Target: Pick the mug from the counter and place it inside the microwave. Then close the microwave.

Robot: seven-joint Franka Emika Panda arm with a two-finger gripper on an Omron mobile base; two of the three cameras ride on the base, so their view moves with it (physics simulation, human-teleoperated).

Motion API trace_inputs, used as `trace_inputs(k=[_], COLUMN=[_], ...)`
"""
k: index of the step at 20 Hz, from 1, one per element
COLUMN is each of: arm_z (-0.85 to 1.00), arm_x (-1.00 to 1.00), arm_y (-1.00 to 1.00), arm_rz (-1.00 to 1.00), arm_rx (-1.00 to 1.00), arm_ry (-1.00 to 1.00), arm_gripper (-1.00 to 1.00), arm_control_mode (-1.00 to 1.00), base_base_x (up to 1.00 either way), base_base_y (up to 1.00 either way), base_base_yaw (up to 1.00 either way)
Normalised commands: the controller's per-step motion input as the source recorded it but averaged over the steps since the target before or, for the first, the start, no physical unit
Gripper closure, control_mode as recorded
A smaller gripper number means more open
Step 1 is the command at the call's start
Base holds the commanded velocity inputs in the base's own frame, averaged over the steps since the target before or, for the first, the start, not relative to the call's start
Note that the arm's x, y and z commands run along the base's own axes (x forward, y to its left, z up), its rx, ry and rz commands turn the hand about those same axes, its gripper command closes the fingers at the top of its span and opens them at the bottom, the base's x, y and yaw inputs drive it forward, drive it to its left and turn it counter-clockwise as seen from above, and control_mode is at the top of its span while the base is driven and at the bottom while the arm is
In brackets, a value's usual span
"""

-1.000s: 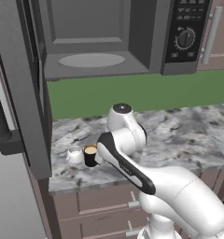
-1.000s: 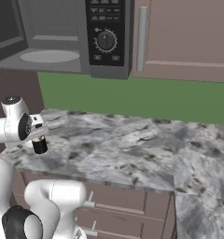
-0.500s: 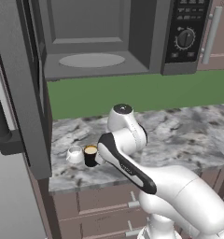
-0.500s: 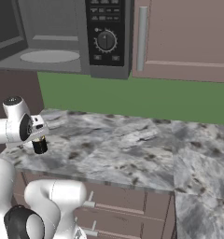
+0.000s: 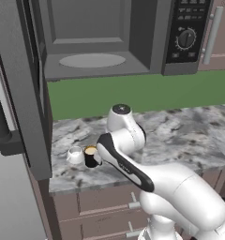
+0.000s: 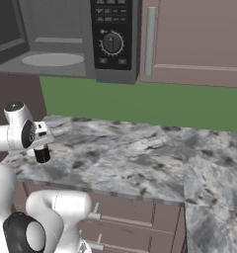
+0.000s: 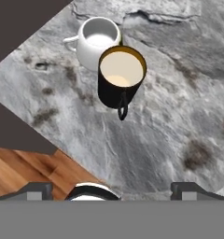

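Mug [image 7: 121, 77] is sitting upright on the desk [image 5: 189, 136] near its left front corner, handle pointing toward the cam in the hand view, tan inside showing at the rim. It's also showing in the left base view [image 5: 90, 156] and right base view [image 6: 42, 154]. White cup [image 7: 97, 39] is standing right beside it, w/ no gap showing between them in the hand view; in the left base view the cup [image 5: 76, 155] is sitting just left of the mug.

Gripper [image 7: 114, 189] is hovering above the mug, looking down on it, not touching. Jaws are standing wide apart, tips showing at the bottom left & right of the hand view, nothing between them. In the base views the hand is mostly hidden behind the arm's wrist.

Microwave [image 5: 133, 42] is hanging above the desk w/ door [image 5: 25, 84] swung fully open to the left, round turntable [image 5: 92, 60] bare. Control panel w/ dial [image 6: 112, 43] is on its right side; button markings are too small & blurry to read, no brand legible. Brown cabinet w/ bar handle [image 6: 150, 33] is sitting right of the microwave. Green backsplash [image 6: 155, 106] is running behind the desk.
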Motion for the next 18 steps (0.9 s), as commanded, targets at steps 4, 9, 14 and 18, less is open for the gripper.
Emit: trace_inputs(k=[4,9,14,18], arm_z=[0.0,0.0,0.0,0.0], arm_x=[0.12,0.3,0.04,0.0], arm_y=[0.0,0.0,0.0,0.0], arm_rz=[-0.05,-0.04,-0.03,-0.01], arm_rx=[0.0,0.0,0.0,0.0], arm_ry=[0.0,0.0,0.0,0.0], arm_gripper=[-1.0,-1.0,-1.0,-1.0], arm_control_mode=[-1.0,-1.0,-1.0,-1.0], base_base_x=[0.0,0.0,0.0,0.0], base_base_y=[0.0,0.0,0.0,0.0], base_base_yaw=[0.0,0.0,0.0,0.0])
